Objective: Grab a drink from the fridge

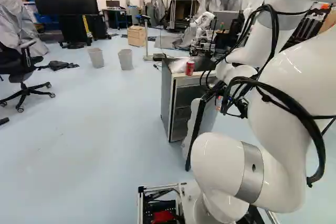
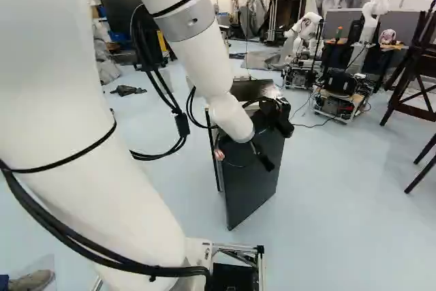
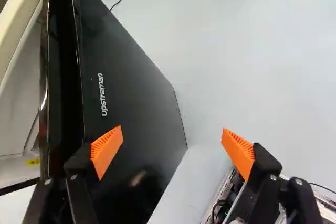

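Observation:
In the right base view my gripper (image 2: pixel 243 157) is at the outer side of the fridge's dark door (image 2: pixel 255 178), which stands ajar. The fridge (image 1: pixel 166 98) shows its grey side and shelved interior in the left base view, with the door's white inner face (image 1: pixel 209 118) turned toward it. On top is a red can (image 1: pixel 190 67). In the wrist view the gripper (image 3: pixel 172 148) is open with nothing held. One finger overlaps the door (image 3: pixel 131 98) near its edge; the other is over the floor. Whether the first touches the door, I cannot tell.
A clear plastic bag (image 1: pixel 178 65) lies beside the can. Beyond the fridge another robot (image 2: pixel 306 32) stands on its base. Two grey bins (image 1: pixel 126 59) and an office chair (image 1: pixel 23 69) are at the left. A dark wooden stand (image 2: pixel 415 66) is at the right of the right base view.

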